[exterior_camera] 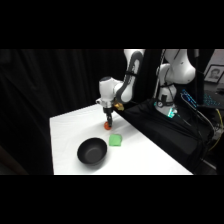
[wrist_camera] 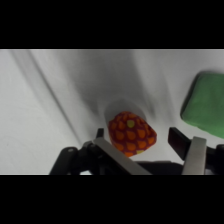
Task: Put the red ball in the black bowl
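gripper [wrist_camera: 142,145]: just above the red ball [wrist_camera: 131,133], fingers apart
red ball: on the table, below the fingers
black bowl [exterior_camera: 92,152]: near, empty
green block [exterior_camera: 116,140]: beside the bowl

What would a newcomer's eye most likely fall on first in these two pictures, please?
Probably the red ball, bright with yellow dots, sitting below the fingers of the tool low in the wrist view; they are open and do not clamp it. In the side view the tool stands at the ball near the white table's far edge. Nearer the camera lies the glossy black bowl, with a light green block beside it.
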Available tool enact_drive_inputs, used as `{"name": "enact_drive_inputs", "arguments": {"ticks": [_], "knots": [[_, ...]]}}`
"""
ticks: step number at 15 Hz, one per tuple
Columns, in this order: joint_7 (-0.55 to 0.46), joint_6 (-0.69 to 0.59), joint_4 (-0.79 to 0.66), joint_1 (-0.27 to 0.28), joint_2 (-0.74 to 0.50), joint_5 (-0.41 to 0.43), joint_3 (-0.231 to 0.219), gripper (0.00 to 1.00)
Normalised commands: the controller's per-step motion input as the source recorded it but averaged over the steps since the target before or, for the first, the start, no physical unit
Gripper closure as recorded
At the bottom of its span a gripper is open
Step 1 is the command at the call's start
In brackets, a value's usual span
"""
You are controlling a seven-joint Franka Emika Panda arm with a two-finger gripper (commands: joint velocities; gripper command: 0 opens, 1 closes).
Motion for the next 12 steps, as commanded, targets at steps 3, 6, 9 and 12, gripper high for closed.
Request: {"name": "enact_drive_inputs", "arguments": {"ticks": [3,6,9,12], "knots": [[-0.10,0.16,0.09,-0.075,0.12,0.101,0.058,0.00],[-0.10,0.18,0.09,-0.075,0.12,0.091,0.053,0.00],[-0.10,0.18,0.10,-0.083,0.13,0.100,0.066,0.00],[-0.06,0.16,0.10,-0.054,0.13,0.071,0.036,0.35]]}}
